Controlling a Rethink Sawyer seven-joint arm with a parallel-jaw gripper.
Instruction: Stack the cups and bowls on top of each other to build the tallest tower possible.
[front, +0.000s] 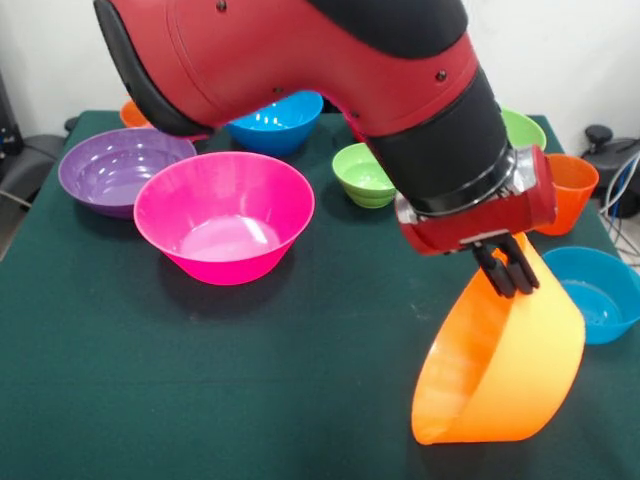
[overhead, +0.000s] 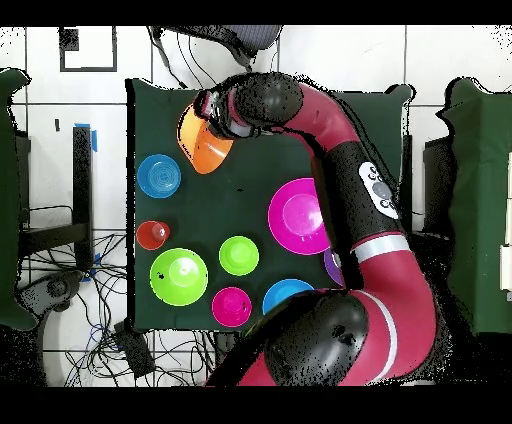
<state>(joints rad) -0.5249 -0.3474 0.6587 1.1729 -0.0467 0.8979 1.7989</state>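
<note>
My gripper (front: 508, 270) is shut on the rim of the large orange bowl (front: 510, 370) and holds it tipped on its side, with the opening facing left, at the table's near right. In the overhead view the gripper (overhead: 204, 115) and the orange bowl (overhead: 205, 145) are at the top left of the mat. The large pink bowl (front: 224, 215) stands upright in the middle left. The orange-red cup (front: 572, 190) stands upright at the right, behind my wrist. No tower stands.
A purple bowl (front: 115, 170), a blue bowl (front: 275, 122), a small green bowl (front: 360, 175), a bigger green bowl (front: 524, 128) and another blue bowl (front: 598, 292) stand apart on the green mat (front: 150, 380). A small pink bowl (overhead: 231, 306) shows overhead. My arm hides part of the far side.
</note>
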